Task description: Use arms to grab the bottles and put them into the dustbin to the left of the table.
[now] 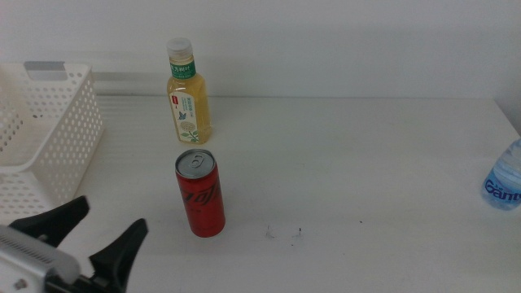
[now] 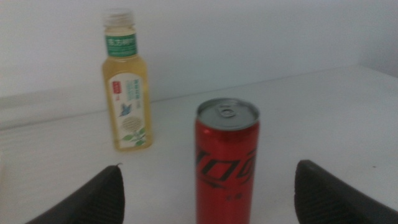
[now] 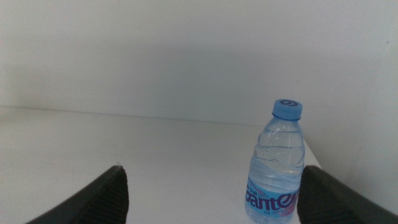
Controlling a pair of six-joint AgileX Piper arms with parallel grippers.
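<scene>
red soda can (image 1: 200, 194) upright mid-table, tea bottle (image 1: 188, 94) behind it, dustbin (image 1: 57, 130) at left. left gripper (image 1: 99, 230) near can, fingers wide. right gripper (image 3: 211, 199) fingers wide, facing water bottle (image 3: 276, 163) at table's right edge.

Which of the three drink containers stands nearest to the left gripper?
The red soda can: it stands upright just ahead of the open left gripper, with the yellow tea bottle behind it and the water bottle at the table's right edge.

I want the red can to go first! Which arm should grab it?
Probably the left. Its open gripper sits near the can, which stands between its jaws in the wrist view, and the bin is on that side. The right gripper faces the water bottle.
</scene>
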